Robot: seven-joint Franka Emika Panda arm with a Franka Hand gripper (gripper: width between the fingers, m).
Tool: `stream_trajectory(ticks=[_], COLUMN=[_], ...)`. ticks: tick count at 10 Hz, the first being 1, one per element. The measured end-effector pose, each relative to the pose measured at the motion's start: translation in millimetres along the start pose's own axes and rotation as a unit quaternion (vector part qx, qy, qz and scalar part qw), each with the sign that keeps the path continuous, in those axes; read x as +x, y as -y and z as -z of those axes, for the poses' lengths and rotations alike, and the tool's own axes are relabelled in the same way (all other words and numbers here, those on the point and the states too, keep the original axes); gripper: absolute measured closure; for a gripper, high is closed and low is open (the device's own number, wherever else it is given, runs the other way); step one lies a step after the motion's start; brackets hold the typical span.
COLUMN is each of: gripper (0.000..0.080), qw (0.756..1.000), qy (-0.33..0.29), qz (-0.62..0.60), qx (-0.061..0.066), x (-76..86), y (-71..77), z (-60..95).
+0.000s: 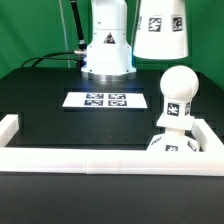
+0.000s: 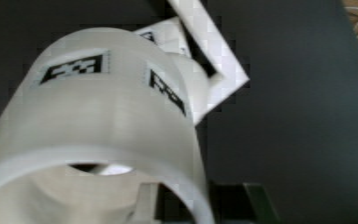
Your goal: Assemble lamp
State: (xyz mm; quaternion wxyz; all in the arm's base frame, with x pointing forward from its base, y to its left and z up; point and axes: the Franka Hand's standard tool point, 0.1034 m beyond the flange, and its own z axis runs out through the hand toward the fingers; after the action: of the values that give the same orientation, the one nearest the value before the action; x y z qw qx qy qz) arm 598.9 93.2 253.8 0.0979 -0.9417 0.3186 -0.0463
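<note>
The white cone-shaped shade (image 1: 161,28) hangs in the air at the top of the exterior view's right; the gripper holding it is above that frame. In the wrist view the shade (image 2: 105,110) fills most of the picture. My gripper (image 2: 185,206) is shut on its wall, one finger inside the rim and one finger (image 2: 240,206) outside. The ball-topped bulb (image 1: 178,92) stands upright in the small square base block (image 1: 176,146) at the front right corner. The shade is well above the bulb and a little toward the exterior view's left.
The marker board (image 1: 105,100) lies flat mid-table and does not show in the wrist view (image 2: 206,52). White border rails run along the front (image 1: 90,160), left (image 1: 8,128) and right (image 1: 212,132). The arm's white base (image 1: 107,50) stands at the back.
</note>
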Motion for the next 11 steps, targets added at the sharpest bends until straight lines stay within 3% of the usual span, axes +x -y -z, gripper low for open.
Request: stream_trajectory(ticks=[3, 5, 11], gripper=[0.0754, 0.0754, 0.0754], qw=[1.0, 0.999, 0.999], qy=[-0.005, -0.02, -0.018], qz=[0.007, 0.033, 0.034], qx=[-0.003, -0.002, -0.003], x=[-1.7, -0.7, -0.9], y=[16.0, 9.5, 9.6], z=[-19.5, -36.5, -36.3])
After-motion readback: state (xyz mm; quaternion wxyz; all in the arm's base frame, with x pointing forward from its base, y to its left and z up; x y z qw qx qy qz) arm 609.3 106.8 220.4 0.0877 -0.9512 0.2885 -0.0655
